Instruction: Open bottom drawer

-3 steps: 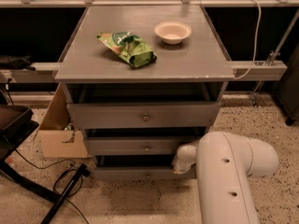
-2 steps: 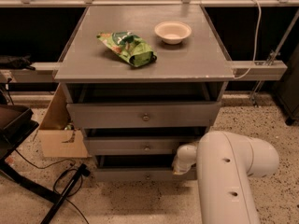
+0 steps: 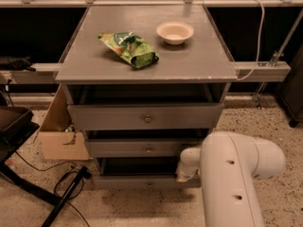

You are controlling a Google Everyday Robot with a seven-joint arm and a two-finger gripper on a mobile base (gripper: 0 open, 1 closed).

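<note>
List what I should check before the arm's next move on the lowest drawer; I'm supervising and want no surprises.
1. Bottom drawer started: ok. Its front stands out from the cabinet, with a dark gap above it.
2. Gripper on target: ok. It is at the drawer's right end, at the gap above the front panel.
3. Hold on the drawer: cannot tell. The arm hides the contact.
4. Knob free: ok. Nothing touches it, and the gripper is to its right.
5. Floor ahead of the drawer: ok. A black stand leg lies near its left corner but outside its path.
6. Bowl and green bag on top: ok. Both sit back from the edges.
</note>
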